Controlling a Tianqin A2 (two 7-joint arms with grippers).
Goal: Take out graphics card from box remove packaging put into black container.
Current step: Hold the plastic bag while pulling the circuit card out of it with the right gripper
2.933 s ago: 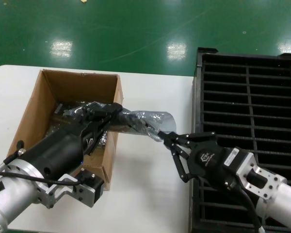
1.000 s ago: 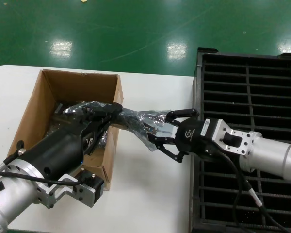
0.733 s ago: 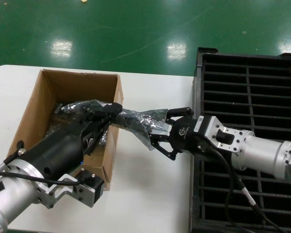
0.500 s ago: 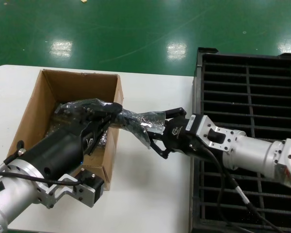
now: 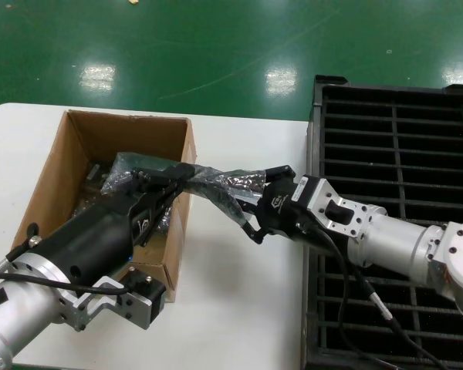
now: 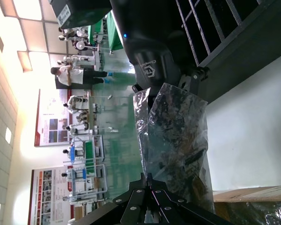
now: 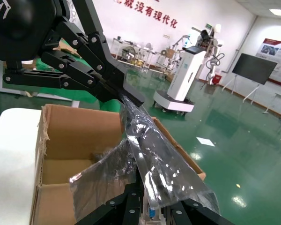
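Green factory floor with glare patches spreads behind a white desk [image 5: 239, 308], which carries the whole job. At nine o'clock on the desk sits the box [image 5: 85, 146], its flaps open, more crinkly bagged pieces lying inside. Out of it, toward the middle, reaches the left claw [image 5: 184, 171], closed on one end of the packaging [image 5: 224, 185], which hangs over the box's three o'clock wall. No graphics card shows through the film in the left wrist view, so the bag is empty, held in the air between box and crate.

Half a second ago the right claw [image 5: 251, 206] sat a little farther toward three o'clock with its fingers visibly spread round the bag's free end; a second ago it was farther off again. Now it has pushed in toward the box and its fingers have nearly drawn together round that free end, and the bag runs loosely between the two claws. The left claw has hardly shifted through this.

My reading: the card is already out, and only the empty bag is being handled. Once both ends are gripped, a pull apart could tear the film.

At three o'clock the black container [image 5: 401, 139] stands untouched, the right arm lying across its near corner.
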